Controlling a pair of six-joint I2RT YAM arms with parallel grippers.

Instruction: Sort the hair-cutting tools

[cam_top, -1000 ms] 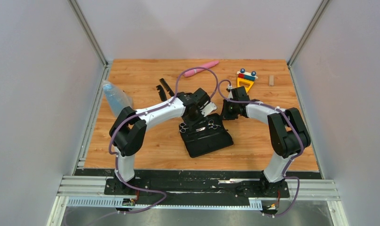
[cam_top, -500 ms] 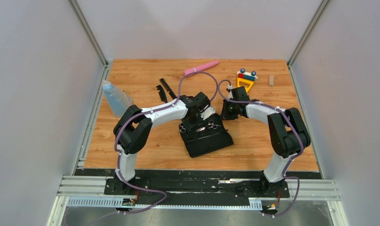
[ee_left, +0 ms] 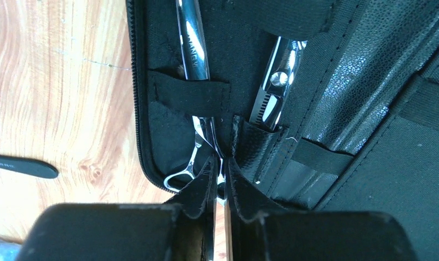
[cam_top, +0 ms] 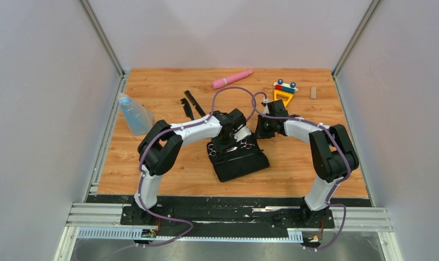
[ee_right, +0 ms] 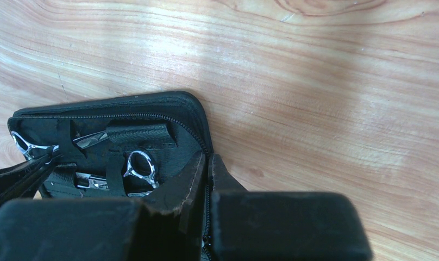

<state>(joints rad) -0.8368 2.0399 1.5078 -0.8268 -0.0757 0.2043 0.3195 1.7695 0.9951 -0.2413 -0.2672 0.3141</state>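
The black zip case lies open on the table, between the two arms. We find the left gripper narrowed to a thin gap, pinching the handle shank of the first scissors, whose blades sit under an elastic loop inside the case. The second scissors rest in the adjacent pocket. The right gripper is clamped on the case's zipped rim. The near comb and far comb lie on the table beyond the case.

2 scissors, 2 combs, 1 blk case.
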